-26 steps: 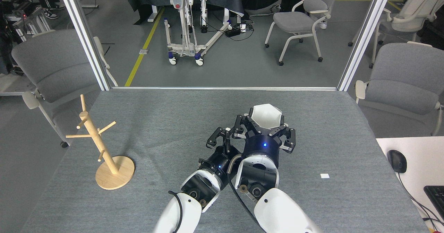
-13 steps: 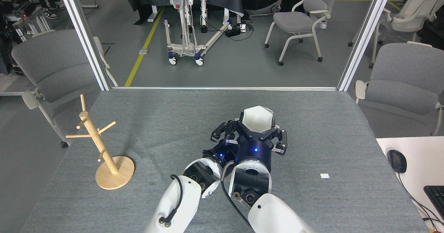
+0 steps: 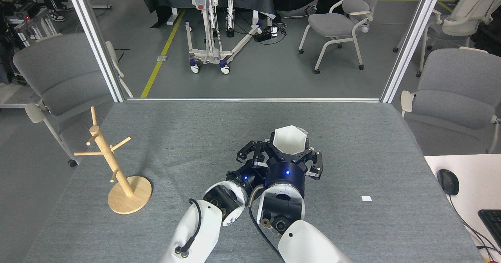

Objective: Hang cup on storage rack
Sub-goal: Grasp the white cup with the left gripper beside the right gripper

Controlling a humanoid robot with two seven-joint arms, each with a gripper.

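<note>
Grey felt covers the table (image 3: 203, 137) from near edge to far. Nearest, both arms meet at its middle. My right gripper (image 3: 290, 156) has its fingers closed round the cup (image 3: 289, 139), mouth tilted away; my left gripper (image 3: 250, 155) sits just beside it, fingers spread, holding nothing. Well off to the left stands the storage rack (image 3: 113, 165), upright, so the left arm is nearer.
</note>
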